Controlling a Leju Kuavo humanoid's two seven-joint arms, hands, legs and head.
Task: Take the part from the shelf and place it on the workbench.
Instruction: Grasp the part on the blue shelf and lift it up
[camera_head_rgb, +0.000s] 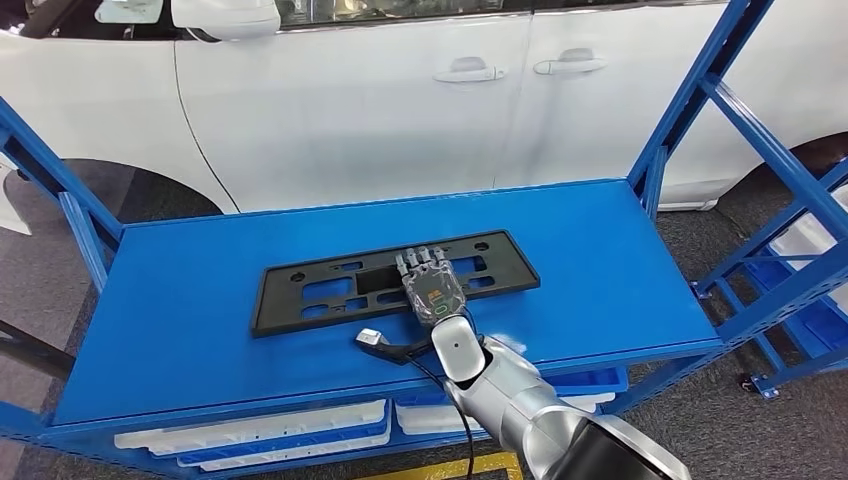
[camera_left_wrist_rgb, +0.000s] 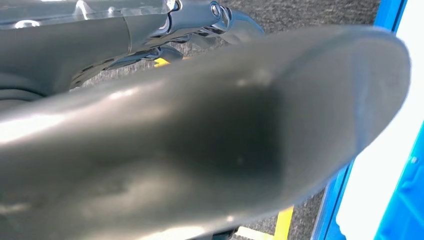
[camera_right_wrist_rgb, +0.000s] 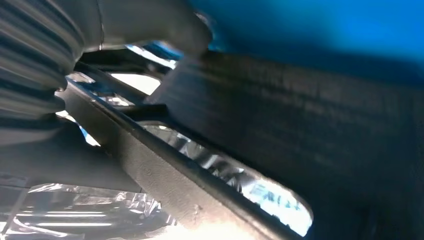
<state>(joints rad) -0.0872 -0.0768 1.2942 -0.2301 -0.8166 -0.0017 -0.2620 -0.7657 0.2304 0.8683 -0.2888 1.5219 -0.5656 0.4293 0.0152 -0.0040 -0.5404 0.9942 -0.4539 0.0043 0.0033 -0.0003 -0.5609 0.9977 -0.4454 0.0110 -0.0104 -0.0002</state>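
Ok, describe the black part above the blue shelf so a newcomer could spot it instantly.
In front of the white car is a blue shelf. The black part is held tilted up off it in the right hand: a long plate with rectangular cutouts.

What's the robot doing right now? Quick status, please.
Right hand gripping the black frame part, fingers over its middle. Part held tilted up off the blue shelf. Nothing blocking it.
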